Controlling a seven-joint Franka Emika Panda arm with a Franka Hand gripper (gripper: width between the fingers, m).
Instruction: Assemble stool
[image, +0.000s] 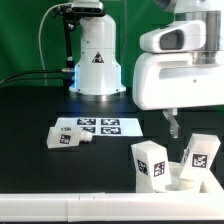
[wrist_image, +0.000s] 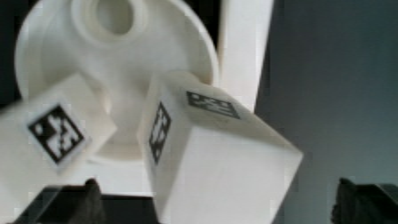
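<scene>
Seat (image: 182, 182) at worktop's (image: 30, 112) edge, exterior view's right, w/ 2 legs (image: 150, 162) upright in it. Tool (wrist_image: 217, 205) hangs above, spread wide.

Gripper (image: 172, 126) hangs right of centre, above and clear of the seat (image: 184, 181) at lower right; two legs (image: 150, 163) stand on the seat; a third leg (image: 68, 138) lies left of centre by the marker board (image: 104, 126); a rail (image: 80, 206) spans the bottom.

Bright light is glaring off the arm's white housing (image: 175, 75) at upper right; close up, the stool leg (wrist_image: 214, 150) is looking soft, perhaps defocused.
</scene>
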